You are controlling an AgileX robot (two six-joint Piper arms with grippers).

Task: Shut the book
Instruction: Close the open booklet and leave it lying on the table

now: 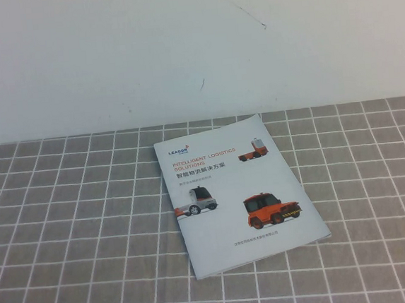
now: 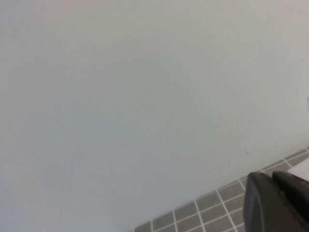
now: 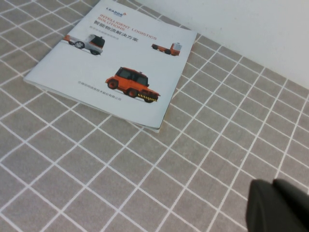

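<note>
You see a smooth, faintly glossy white paper booklet on a matt grey checked tablecloth, a matt white wall at 12 o'clock, and matt black plastic on the left gripper near the wall and the right gripper above the cloth.

The high view looks down from the robot's side onto a grey cloth with white grid lines and a white wall behind. The left wrist view, with the dark left gripper at its edge, faces that wall closely. The right wrist view, with the dark right gripper low over the cloth, shares the white glossy booklet printed with orange vehicles with the high view.
</note>
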